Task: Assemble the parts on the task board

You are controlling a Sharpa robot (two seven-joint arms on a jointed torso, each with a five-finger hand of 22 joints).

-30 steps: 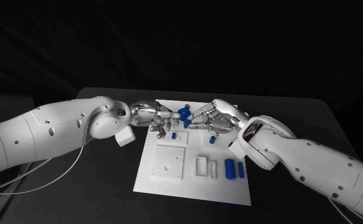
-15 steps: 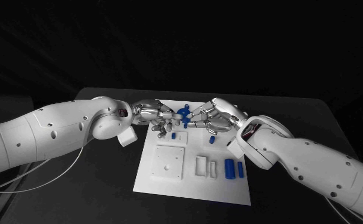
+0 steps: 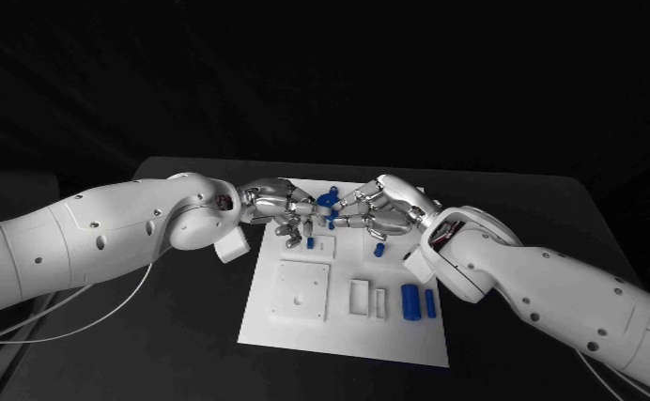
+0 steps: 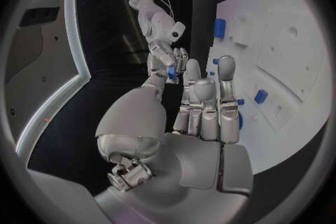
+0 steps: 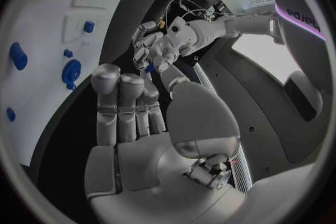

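Meeting over the far end of the task board (image 3: 339, 321), left hand (image 3: 278, 208) & right hand (image 3: 382, 210) come fingertip to fingertip w/ a small blue part (image 3: 325, 204) between them, lifted above the plate. Looks like a handover or a mid-air mating step, but which hand truly carries the piece I can't tell: head view shows blue right at the contact point, fingers of both curled in round it. Left wrist view has the left hand's (image 4: 196, 123) fingers fairly straight and close together, w/ the right hand (image 4: 168, 61) opposite holding a speck of blue at its tips; right wrist view mirrors that, right hand (image 5: 140, 123) fingers side by side, blue fleck by the left hand's (image 5: 157, 50) tips. So prob. a shared pinch. Next move, as I judge it, needs one hand to let go cleanly while the other keeps the part aligned, then lower it to its seat on the board; slip risk is real w/ such a small piece. Count on the board, head view: 2 blue cylinders (image 3: 411, 301) lying side by side near the right edge, 2 small blue pegs (image 3: 379, 252) nearer the hands, 1 round blue part at the far end, plus the 1 lifted part. White raised fixtures: approx. 3, incl. a square block (image 3: 302, 288).
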